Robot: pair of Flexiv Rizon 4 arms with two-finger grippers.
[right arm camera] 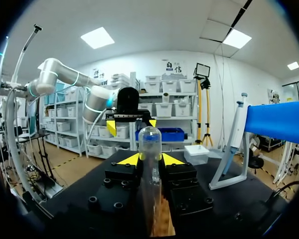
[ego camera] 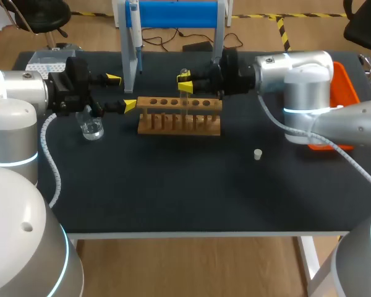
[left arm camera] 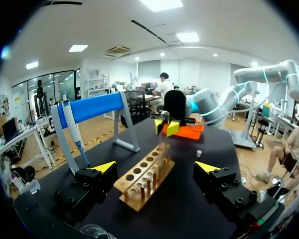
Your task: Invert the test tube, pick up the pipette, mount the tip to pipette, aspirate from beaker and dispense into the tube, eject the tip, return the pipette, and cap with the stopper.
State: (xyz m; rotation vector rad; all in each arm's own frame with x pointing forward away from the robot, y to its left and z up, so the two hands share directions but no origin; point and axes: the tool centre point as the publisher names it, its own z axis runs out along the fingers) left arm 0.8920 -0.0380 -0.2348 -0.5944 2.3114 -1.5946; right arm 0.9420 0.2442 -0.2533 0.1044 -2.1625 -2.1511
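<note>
Now | right hand (ego camera: 185, 83) clamped on test tube (right arm camera: 150, 142), upside down over rack (ego camera: 173, 124) | left hand (ego camera: 121, 91) wide apart, holding nothing

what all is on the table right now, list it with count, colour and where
test tube: 1, clear, held in the right claw over the rack
rack: 1, wooden, middle of the table, a row of holes on top
beaker: 1, clear glass, left of the rack, below the left claw
pipette: 1, white and blue, hanging on the stand
stand: 1, blue bar on pale legs, far edge behind the rack
stopper: 1, white, lying alone to the right of the rack
tip box: 1, pale, far left corner
tray: 1, orange, right edge behind the right arm
table: 1, black
left claw: 1, yellow tips, open, left of the rack
right claw: 1, yellow tips, shut on the test tube
</note>
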